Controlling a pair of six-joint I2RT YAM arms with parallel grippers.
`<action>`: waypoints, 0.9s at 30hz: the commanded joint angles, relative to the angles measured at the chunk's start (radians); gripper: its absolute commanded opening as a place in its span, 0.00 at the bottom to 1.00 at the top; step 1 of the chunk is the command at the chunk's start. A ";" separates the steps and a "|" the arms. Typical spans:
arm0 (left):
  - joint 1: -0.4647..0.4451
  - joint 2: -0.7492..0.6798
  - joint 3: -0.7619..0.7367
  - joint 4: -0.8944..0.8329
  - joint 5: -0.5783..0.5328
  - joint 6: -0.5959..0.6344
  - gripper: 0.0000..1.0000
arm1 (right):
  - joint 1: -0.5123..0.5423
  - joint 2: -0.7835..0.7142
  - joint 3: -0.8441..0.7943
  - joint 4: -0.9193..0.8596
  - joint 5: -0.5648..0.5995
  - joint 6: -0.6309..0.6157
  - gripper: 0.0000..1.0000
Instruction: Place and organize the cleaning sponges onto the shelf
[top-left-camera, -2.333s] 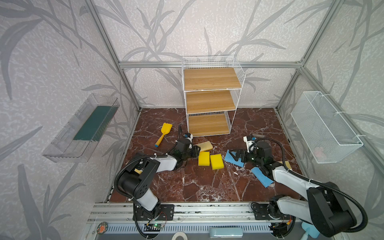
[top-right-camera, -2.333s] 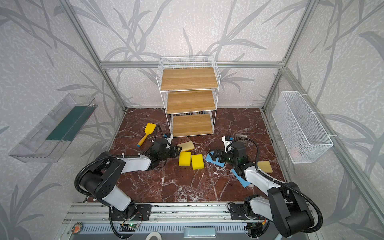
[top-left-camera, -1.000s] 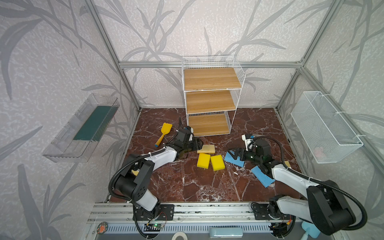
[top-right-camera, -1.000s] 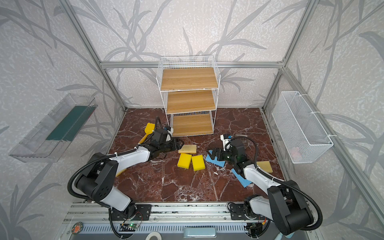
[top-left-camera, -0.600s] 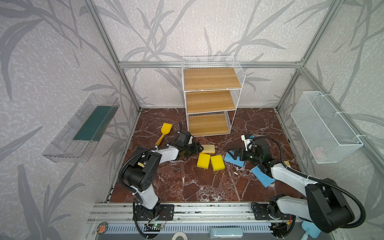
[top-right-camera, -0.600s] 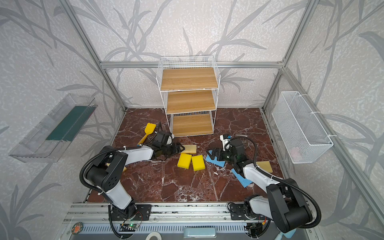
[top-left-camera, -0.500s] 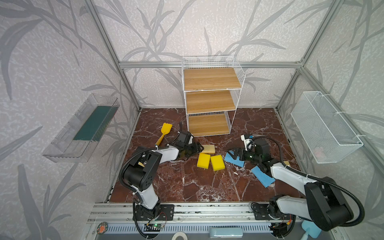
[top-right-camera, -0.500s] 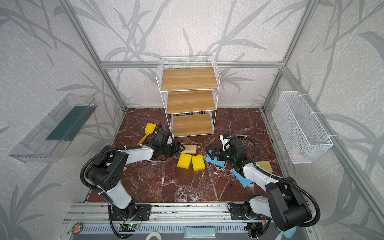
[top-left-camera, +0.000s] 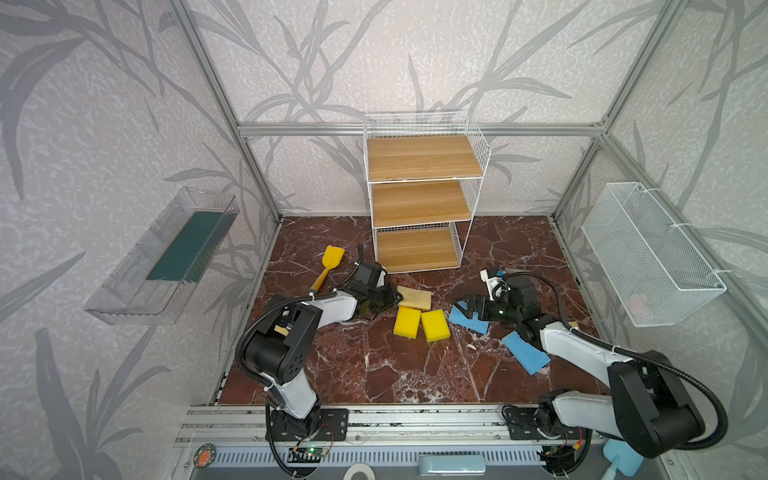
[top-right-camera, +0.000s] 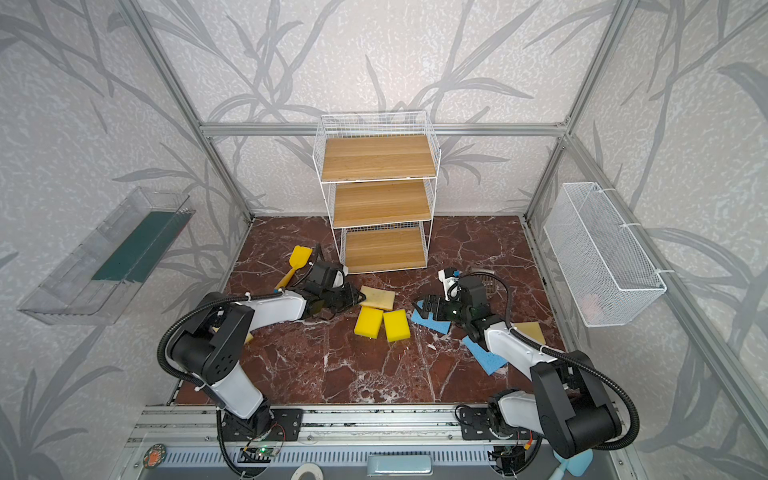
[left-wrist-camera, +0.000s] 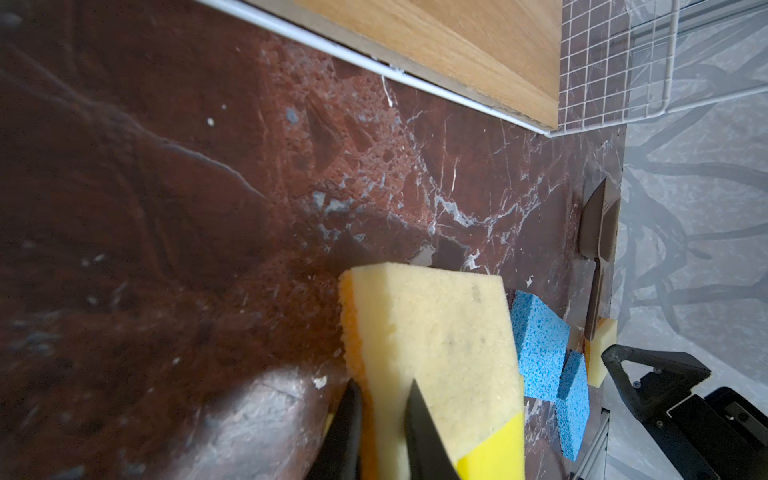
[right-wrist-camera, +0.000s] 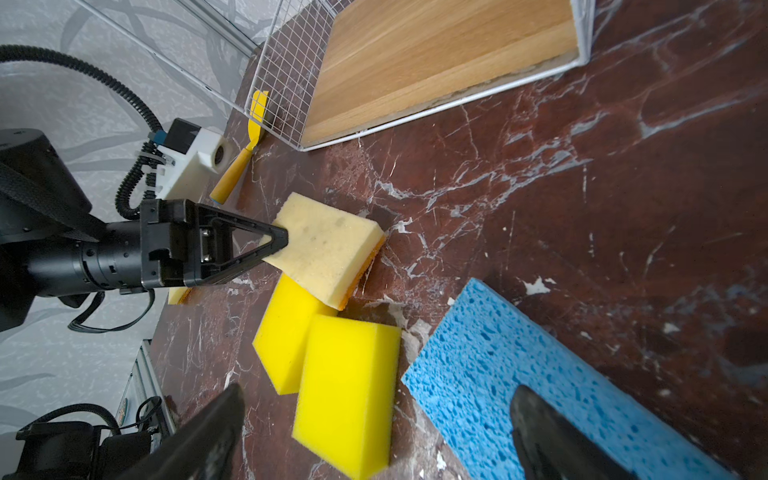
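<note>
An orange-and-beige sponge (top-left-camera: 415, 297) (left-wrist-camera: 432, 340) lies on the marble floor in front of the shelf (top-left-camera: 419, 199) (top-right-camera: 380, 199). My left gripper (top-left-camera: 395, 297) (left-wrist-camera: 382, 384) is shut on its near edge, also seen in the right wrist view (right-wrist-camera: 282, 241). Two yellow sponges (top-left-camera: 407, 321) (right-wrist-camera: 349, 386) lie side by side just in front of it. My right gripper (top-right-camera: 424, 309) (right-wrist-camera: 376, 390) stands open low over a blue sponge (right-wrist-camera: 519, 365). A second blue sponge (top-left-camera: 525, 353) lies under the right arm, and another beige sponge (top-right-camera: 530, 332) sits further right.
A yellow toy shovel (top-left-camera: 328, 266) lies left of the shelf's foot and a brown scoop (top-right-camera: 484, 278) behind the right gripper. A white mesh basket (top-left-camera: 648, 253) hangs on the right wall, a clear tray (top-left-camera: 166, 257) on the left wall.
My left gripper has closed on the edge of the orange-and-beige sponge, which it stood open beside. The right arm has hardly moved.
</note>
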 joint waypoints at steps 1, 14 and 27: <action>0.002 -0.093 0.010 -0.026 -0.045 0.010 0.15 | 0.007 -0.022 0.029 -0.037 -0.017 -0.016 0.97; -0.068 -0.536 0.011 -0.478 -0.549 0.211 0.13 | 0.041 -0.145 0.043 -0.165 0.049 -0.082 0.97; -0.309 -0.489 0.071 -0.872 -1.281 0.279 0.13 | 0.138 -0.063 0.089 -0.167 0.128 -0.110 0.97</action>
